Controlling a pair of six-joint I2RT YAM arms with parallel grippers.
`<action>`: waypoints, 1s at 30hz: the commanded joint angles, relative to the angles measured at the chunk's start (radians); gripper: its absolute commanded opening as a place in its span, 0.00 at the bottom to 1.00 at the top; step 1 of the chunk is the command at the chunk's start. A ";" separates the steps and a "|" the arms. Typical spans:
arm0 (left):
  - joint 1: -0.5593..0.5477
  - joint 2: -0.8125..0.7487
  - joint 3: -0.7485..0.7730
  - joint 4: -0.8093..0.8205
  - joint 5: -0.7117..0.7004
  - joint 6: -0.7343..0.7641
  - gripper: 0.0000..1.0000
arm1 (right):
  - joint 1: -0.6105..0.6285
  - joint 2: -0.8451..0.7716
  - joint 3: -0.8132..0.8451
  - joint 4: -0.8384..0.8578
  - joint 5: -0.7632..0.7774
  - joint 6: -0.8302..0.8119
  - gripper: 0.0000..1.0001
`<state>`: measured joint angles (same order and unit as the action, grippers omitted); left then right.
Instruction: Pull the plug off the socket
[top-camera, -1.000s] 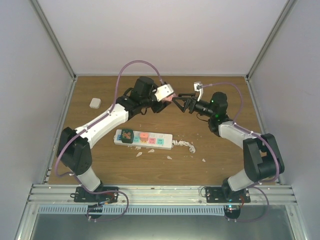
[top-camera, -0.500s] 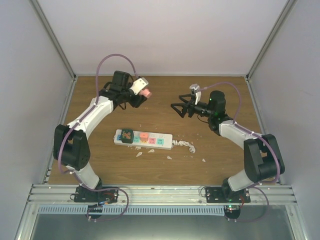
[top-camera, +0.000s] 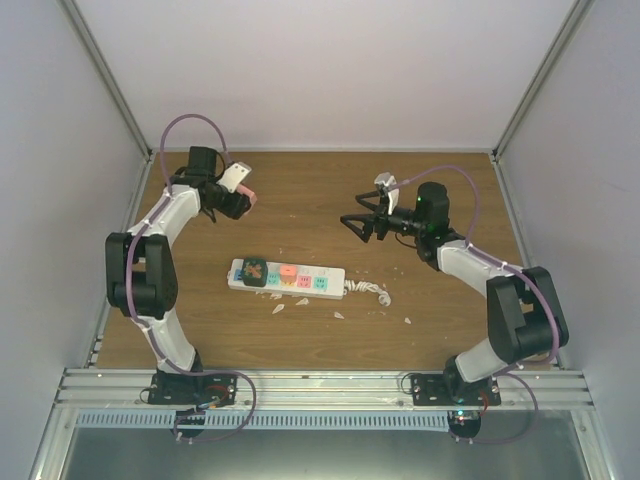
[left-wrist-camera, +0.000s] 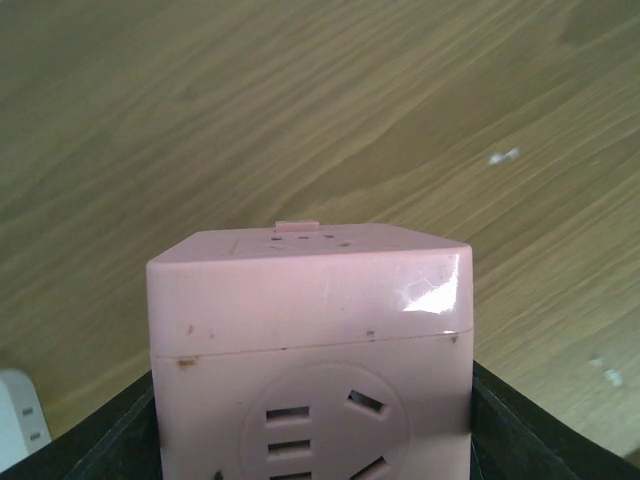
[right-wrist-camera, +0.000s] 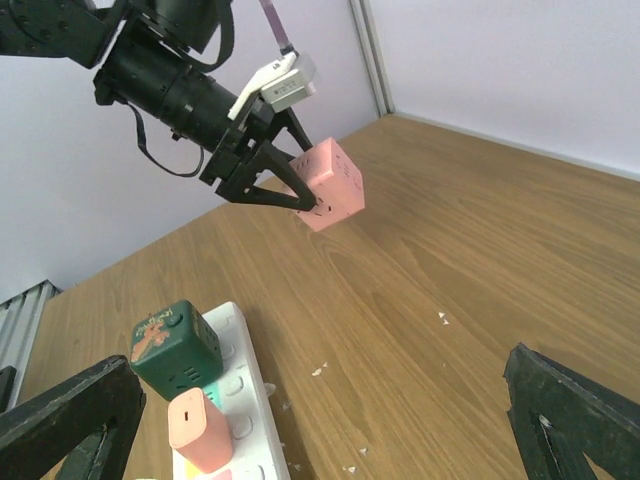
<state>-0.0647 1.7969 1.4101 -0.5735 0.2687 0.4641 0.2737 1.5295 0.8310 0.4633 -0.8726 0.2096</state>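
Note:
The white power strip (top-camera: 300, 283) lies mid-table with a dark green cube plug (top-camera: 254, 271) at its left end and a salmon pink plug (top-camera: 286, 274) beside it; both also show in the right wrist view, green plug (right-wrist-camera: 176, 350) and salmon plug (right-wrist-camera: 200, 431). My left gripper (top-camera: 245, 195) is at the far left of the table, shut on a pink cube plug (left-wrist-camera: 310, 350), held above the wood; it also shows in the right wrist view (right-wrist-camera: 330, 185). My right gripper (top-camera: 352, 221) is open and empty, above the table right of centre.
A small white adapter (top-camera: 190, 206) lies at the far left of the table, near my left gripper. The strip's short coiled white cord (top-camera: 368, 290) lies at its right end. Small white scraps (top-camera: 340, 315) are scattered in front of the strip.
My left arm has swung left and back with the pink cube plug, away from my right gripper. My right gripper has stayed open near the same spot.

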 joint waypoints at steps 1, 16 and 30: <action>0.046 0.056 0.059 -0.032 -0.028 0.011 0.20 | -0.006 0.023 0.017 0.003 -0.010 -0.022 1.00; 0.125 0.227 0.202 -0.121 -0.087 -0.023 0.21 | -0.002 0.029 0.002 0.025 -0.014 -0.026 1.00; 0.135 0.316 0.280 -0.145 -0.059 -0.055 0.28 | 0.005 0.045 0.000 0.031 -0.027 -0.036 1.00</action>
<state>0.0620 2.0865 1.6482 -0.7265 0.1936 0.4259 0.2749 1.5589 0.8307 0.4709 -0.8845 0.1951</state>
